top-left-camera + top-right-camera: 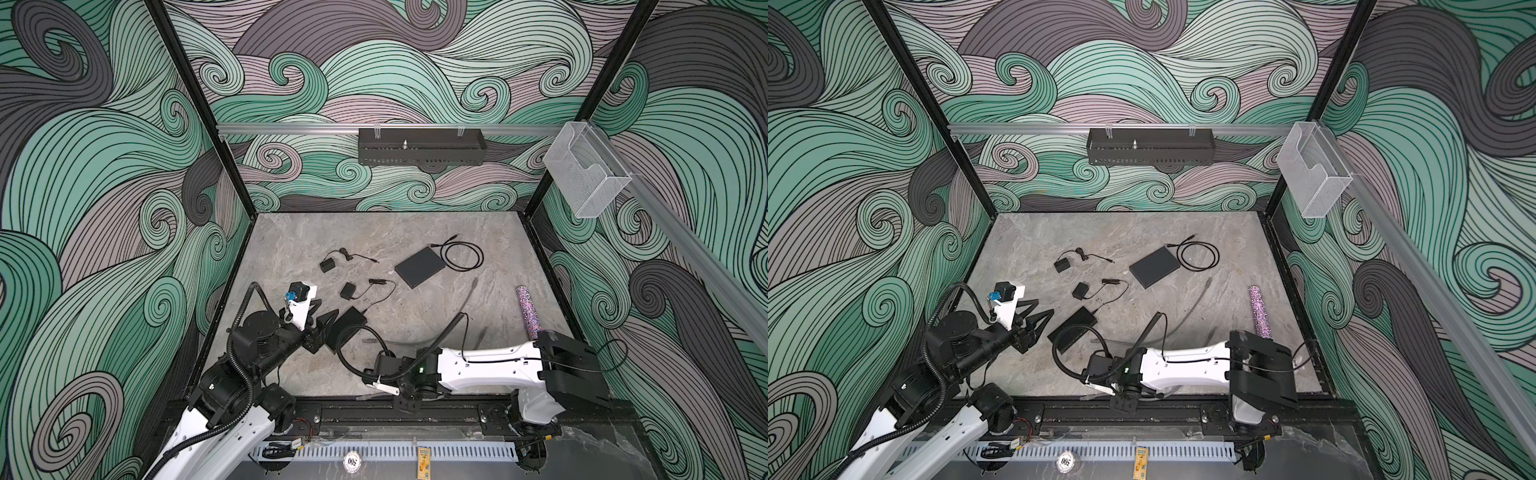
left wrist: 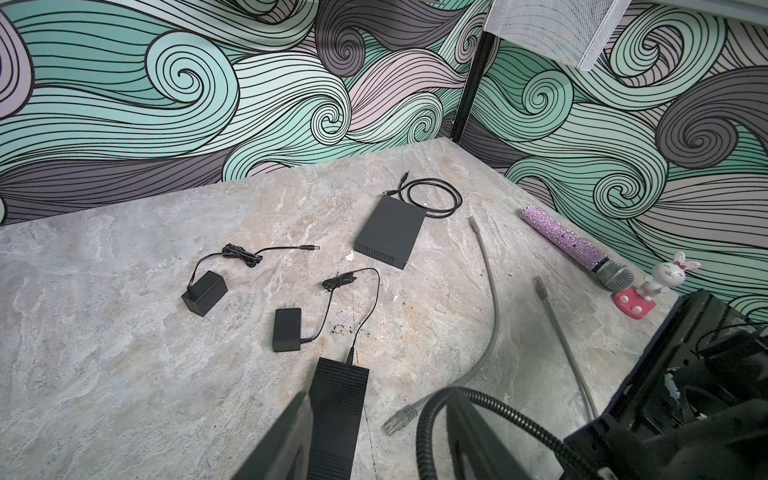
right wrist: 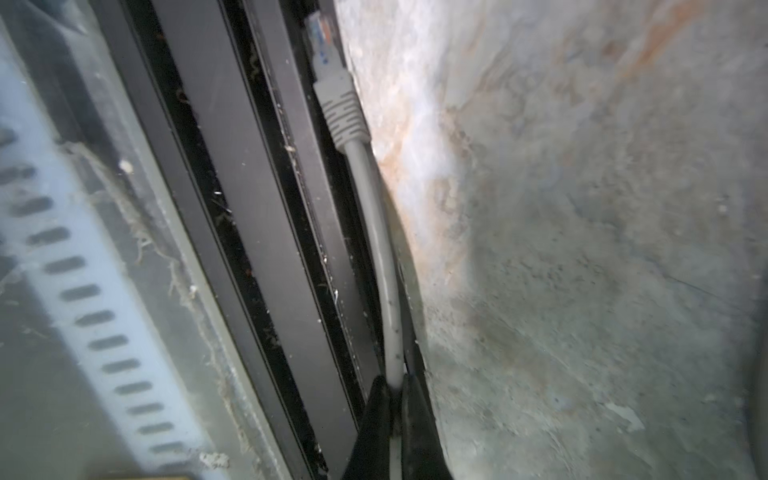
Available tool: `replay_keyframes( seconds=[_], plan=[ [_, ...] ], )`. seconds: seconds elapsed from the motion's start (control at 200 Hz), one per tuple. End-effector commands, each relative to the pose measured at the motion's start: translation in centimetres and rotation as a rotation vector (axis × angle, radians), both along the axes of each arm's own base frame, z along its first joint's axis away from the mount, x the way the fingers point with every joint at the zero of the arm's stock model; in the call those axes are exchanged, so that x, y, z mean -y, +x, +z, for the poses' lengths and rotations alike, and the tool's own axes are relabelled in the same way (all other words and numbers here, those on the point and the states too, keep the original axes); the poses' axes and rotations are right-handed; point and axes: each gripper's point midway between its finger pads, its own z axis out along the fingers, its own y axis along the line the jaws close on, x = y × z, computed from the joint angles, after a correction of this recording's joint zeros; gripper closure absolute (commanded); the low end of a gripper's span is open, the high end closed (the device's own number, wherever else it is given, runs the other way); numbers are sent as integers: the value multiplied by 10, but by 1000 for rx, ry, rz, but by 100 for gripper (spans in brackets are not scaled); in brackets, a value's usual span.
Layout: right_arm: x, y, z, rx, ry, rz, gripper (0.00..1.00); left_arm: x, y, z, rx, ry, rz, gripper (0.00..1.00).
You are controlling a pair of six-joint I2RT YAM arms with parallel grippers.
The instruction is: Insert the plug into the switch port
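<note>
The switch (image 1: 347, 327) (image 1: 1073, 330) (image 2: 338, 415) is a narrow ribbed black box lying on the table, with a thin black lead entering its far end. Its port does not show in any view. My left gripper (image 1: 326, 316) (image 1: 1043, 311) (image 2: 380, 392) is open, and the switch lies well below its fingers. My right gripper (image 1: 405, 405) (image 1: 1123, 403) (image 3: 395, 384) is shut on a grey cable (image 3: 380, 232) at the table's front edge. That cable's grey plug (image 3: 338, 108) (image 1: 365, 397) lies along the black rail, ahead of the fingertips.
A second grey cable (image 2: 492, 299) ends in a plug (image 2: 399, 417) near the switch. Farther back lie two black power adapters (image 1: 328, 264) (image 1: 348, 291), a flat dark-grey box (image 1: 419, 268) and a black cable loop (image 1: 463, 255). A glittery microphone (image 1: 528, 311) lies at the right.
</note>
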Motion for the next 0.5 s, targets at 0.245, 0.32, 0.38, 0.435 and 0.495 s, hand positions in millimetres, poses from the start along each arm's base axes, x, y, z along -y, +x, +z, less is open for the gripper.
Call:
replay_keyframes(
  seconds=[0.245, 0.32, 0.38, 0.435, 0.495],
  plan=[
    [23, 30, 58, 78, 145, -2, 100, 4, 2, 3, 29, 14, -27, 43],
    [27, 37, 71, 88, 181, -16, 100, 10, 1, 4, 50, 17, -69, 43],
    [33, 43, 82, 87, 216, -30, 100, 16, -2, 5, 88, 30, -118, 43],
    [37, 49, 93, 89, 257, -40, 100, 25, -7, 5, 126, 37, -187, 38],
    [40, 52, 107, 95, 317, -33, 100, 42, -19, 5, 178, 43, -324, 33]
  ],
)
